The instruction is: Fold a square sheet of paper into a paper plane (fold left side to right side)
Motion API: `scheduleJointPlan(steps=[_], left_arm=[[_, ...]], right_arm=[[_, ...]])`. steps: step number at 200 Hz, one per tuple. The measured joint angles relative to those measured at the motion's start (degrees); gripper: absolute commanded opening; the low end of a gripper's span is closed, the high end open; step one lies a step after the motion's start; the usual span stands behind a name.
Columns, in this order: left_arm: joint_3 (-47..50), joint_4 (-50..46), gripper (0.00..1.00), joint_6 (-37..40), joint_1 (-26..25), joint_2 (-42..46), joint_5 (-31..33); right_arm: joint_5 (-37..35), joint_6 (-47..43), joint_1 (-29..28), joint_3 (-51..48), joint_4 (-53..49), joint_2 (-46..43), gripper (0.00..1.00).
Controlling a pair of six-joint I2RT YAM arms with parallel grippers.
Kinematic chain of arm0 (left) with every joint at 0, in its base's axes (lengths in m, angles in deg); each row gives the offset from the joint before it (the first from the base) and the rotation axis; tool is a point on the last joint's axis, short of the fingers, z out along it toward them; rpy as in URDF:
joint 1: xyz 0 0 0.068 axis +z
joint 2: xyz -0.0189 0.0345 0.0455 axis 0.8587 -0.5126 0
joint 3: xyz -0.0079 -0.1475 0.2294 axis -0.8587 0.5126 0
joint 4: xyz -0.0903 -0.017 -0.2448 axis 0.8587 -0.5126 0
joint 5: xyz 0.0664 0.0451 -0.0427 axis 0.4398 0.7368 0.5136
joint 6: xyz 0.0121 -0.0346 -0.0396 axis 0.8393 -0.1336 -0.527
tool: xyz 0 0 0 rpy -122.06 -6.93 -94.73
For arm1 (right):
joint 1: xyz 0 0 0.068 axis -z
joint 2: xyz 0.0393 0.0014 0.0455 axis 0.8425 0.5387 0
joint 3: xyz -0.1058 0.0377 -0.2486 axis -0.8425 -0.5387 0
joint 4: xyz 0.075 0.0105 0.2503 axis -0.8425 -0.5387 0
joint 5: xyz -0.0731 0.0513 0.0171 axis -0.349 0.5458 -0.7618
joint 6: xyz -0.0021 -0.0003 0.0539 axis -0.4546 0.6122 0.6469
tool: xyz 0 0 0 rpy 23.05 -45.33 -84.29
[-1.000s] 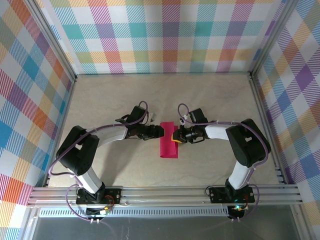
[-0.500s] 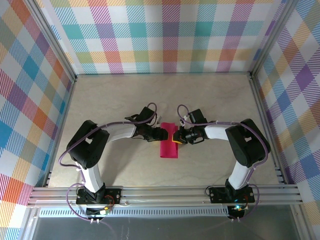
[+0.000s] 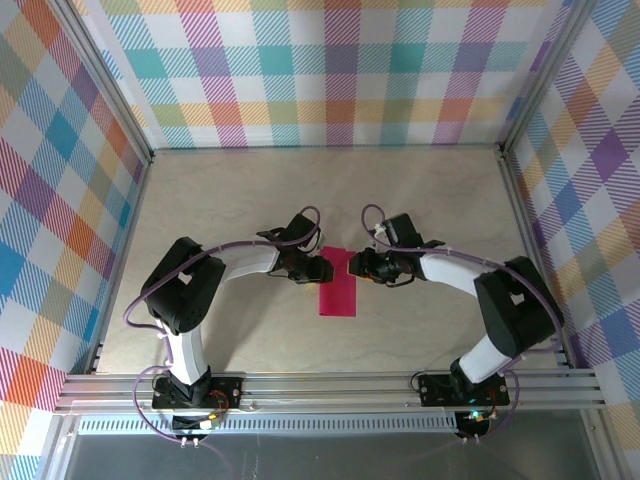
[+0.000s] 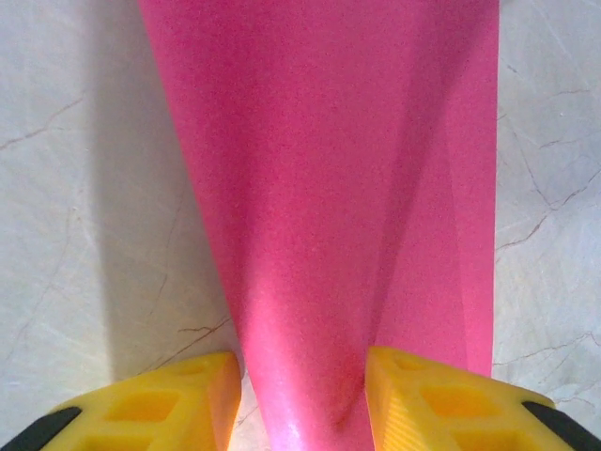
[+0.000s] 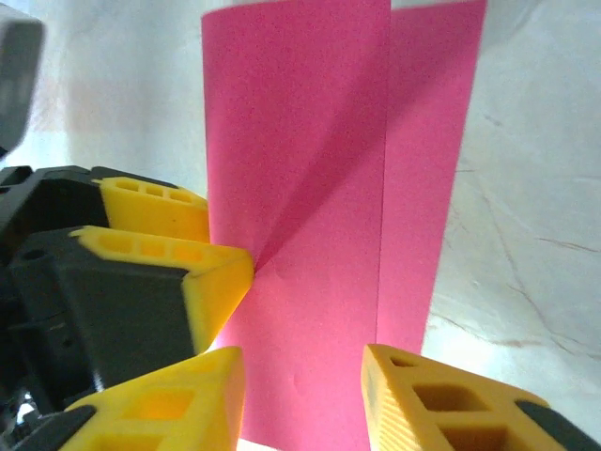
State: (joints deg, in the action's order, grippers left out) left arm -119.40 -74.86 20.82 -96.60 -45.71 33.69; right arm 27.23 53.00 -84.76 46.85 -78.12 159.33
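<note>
Left gripper (image 3: 322, 268): at the left edge of the pink paper (image 3: 338, 292), fingers (image 4: 178, 399) part-spread with a raised hump of paper between them; whether they pinch it cannot be told. Pink paper: folded to a narrow strip, lying mid-counter (image 3: 230, 190), long side running far to near. Right gripper (image 3: 353, 266): at the strip's right edge, fingers spread, holding nothing

Bright, even light fell from above. Close up, the paper (image 4: 329, 188) threw a soft shadow on the table (image 4: 56, 235) and showed glare at its near end.
</note>
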Motion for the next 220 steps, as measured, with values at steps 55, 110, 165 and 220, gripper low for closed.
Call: scheduleJointPlan(steps=[55,110,165,220], left_arm=[[-2.67,-3.30,0.46,0.81,-0.70,-1.29,1.20],[-6.27,-7.72,0.49,2.03,-2.16,-3.04,3.76],[-9.25,-11.34,0.51,2.08,-2.62,-4.76,4.79],[-10.93,-13.25,0.54,2.03,-2.99,-5.70,5.05]], right_arm=[[-5.79,-1.36,1.97,-2.75,-4.48,-7.85,0.42],[-7.74,-2.19,2.16,-2.75,-5.88,-8.57,0.43],[-8.39,-2.34,2.16,-2.75,-6.73,-8.57,0.43],[-8.79,-2.36,2.16,-2.75,-6.78,-8.57,0.43]])
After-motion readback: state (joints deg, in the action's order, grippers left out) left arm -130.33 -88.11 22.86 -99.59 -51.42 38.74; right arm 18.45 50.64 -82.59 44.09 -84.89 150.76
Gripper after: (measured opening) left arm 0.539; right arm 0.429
